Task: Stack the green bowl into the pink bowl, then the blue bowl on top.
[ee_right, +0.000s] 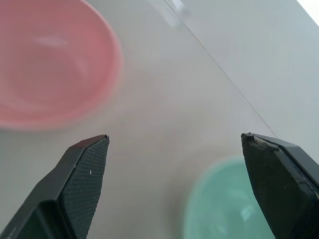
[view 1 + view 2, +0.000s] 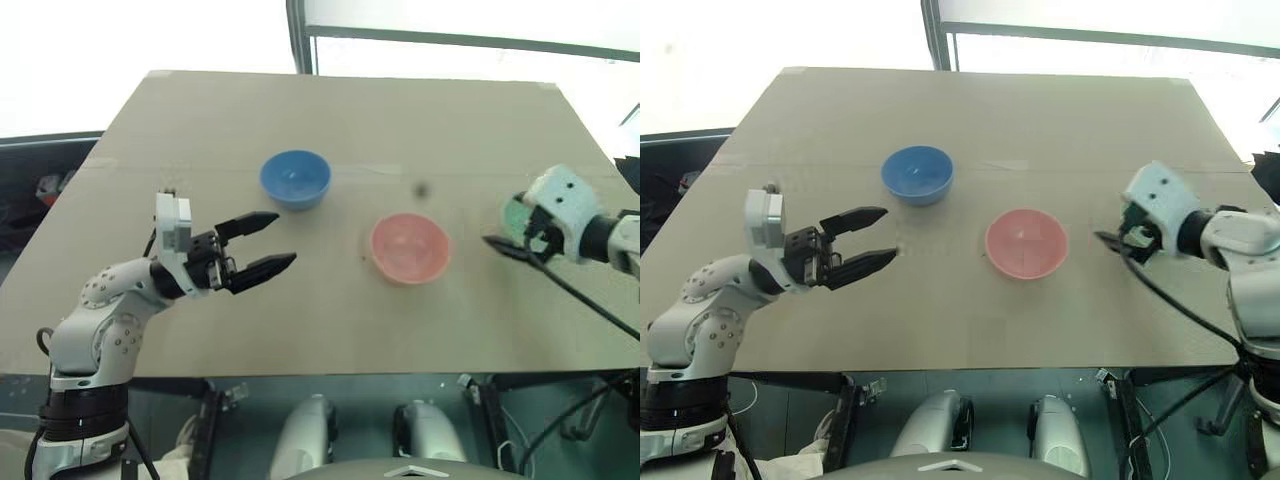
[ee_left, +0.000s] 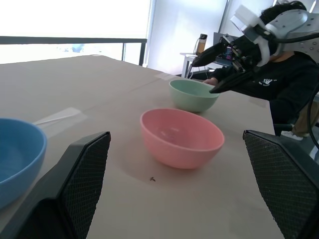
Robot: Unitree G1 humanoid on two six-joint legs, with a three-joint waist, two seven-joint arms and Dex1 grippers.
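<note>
The blue bowl point(image 2: 295, 178) stood upright and empty on the tan worktop point(image 2: 330, 110), left of centre in the head view and nearest the far edge of the three. Below and to its left, at the left of the frame, the left claw point(image 2: 270, 241) hovered over bare board with its two black fingers spread apart and nothing between them, pointing toward the frame's centre. The pink bowl point(image 2: 410, 246) sat right of centre, lower in the frame than the blue one and well apart from it, also empty. At the right edge, the green bowl point(image 3: 193, 94) rested on the worktop beside the pink bowl with a clear gap between them; in the head view it was largely hidden behind the right arm's wrist. The right claw point(image 3: 217, 68) hung just above the green bowl's rim, fingers wide apart and gripping nothing. In the left wrist view a person in dark clothing point(image 3: 286, 84) sat beyond the worktop's far side.
</note>
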